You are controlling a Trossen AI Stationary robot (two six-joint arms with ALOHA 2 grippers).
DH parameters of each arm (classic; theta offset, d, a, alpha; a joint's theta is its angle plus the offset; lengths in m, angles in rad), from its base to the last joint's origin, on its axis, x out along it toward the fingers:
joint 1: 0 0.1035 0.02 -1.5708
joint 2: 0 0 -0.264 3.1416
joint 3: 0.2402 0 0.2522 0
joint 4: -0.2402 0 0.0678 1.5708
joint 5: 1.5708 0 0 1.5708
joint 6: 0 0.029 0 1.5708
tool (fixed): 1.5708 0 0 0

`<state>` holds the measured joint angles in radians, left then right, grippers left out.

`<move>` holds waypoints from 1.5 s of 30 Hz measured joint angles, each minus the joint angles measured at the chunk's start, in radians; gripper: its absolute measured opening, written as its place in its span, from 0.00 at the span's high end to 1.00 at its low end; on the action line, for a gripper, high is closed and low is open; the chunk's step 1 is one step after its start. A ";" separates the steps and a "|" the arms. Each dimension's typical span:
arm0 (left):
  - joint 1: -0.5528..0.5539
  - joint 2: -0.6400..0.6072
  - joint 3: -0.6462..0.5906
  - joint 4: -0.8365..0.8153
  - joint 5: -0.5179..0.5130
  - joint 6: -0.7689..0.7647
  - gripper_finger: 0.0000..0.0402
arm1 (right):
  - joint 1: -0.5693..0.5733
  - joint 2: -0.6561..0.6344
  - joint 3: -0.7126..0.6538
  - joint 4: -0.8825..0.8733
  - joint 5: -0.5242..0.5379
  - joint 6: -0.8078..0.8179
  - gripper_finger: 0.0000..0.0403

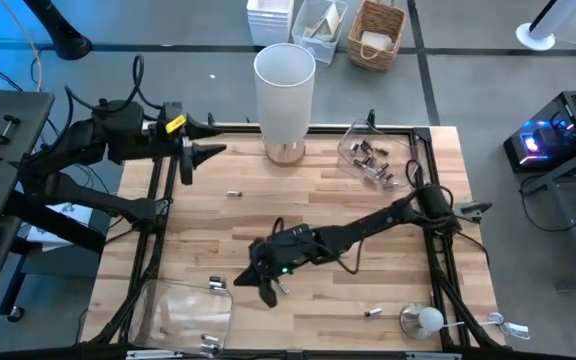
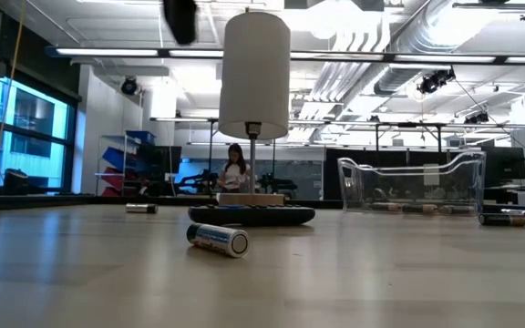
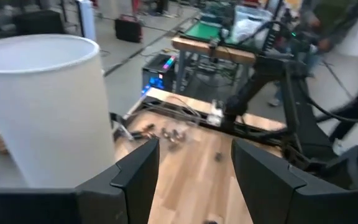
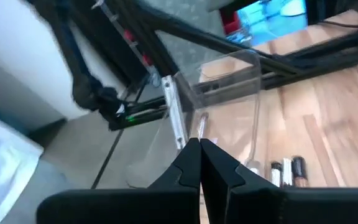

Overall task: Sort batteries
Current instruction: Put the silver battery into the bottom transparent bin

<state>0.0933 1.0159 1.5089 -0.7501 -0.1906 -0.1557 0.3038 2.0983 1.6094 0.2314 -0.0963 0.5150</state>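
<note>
Your right hand (image 1: 268,290), lower centre of high view, fingers pressed shut, nothing visibly held. Loose battery (image 1: 217,284) lies just left of it on worktop (image 1: 298,205), long axis left-right. Left hand (image 1: 190,160), upper left, spread open, much farther off.

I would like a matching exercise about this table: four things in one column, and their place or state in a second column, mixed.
Things:
1. left pincer
2. right pincer
3. white cylinder
4. clear bin with batteries

Place or state:
A. stands upright at the table's far edge, in the middle
B. shut, well above the table beside the near clear tray
C. open, at the table's far left corner
D. at the far right of the table

Pairs: 1-C, 2-B, 3-A, 4-D
</note>
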 joint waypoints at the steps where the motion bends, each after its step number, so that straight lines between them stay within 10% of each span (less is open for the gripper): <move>1: -0.009 -0.003 0.000 -0.010 0.003 -0.001 0.52 | 0.000 0.016 0.034 -0.021 -0.022 -0.021 0.99; 13: -0.094 -0.127 0.001 0.057 -0.026 -0.216 0.52 | -0.030 -0.015 0.117 -0.393 -0.044 -0.239 1.00; 20: -0.151 0.025 -0.014 -0.212 -0.153 -0.248 0.52 | -0.066 -0.179 0.117 -0.784 0.038 -0.374 1.00; 27: -0.199 0.186 -0.320 -0.213 -0.106 -0.229 0.52 | -0.117 -0.419 0.067 -1.086 0.161 -0.418 1.00; 33: -0.039 0.326 -0.520 -0.196 0.166 -0.189 0.52 | -0.127 -0.678 -0.147 -1.019 0.201 -0.305 1.00; 45: 0.307 0.661 -0.488 -0.171 0.099 0.274 0.52 | -0.077 -0.847 -0.702 -0.427 0.261 0.149 1.00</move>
<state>0.4000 1.6774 1.0210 -0.9207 -0.0917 0.1182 0.2264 1.2510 0.9071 -0.1959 0.1649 0.6641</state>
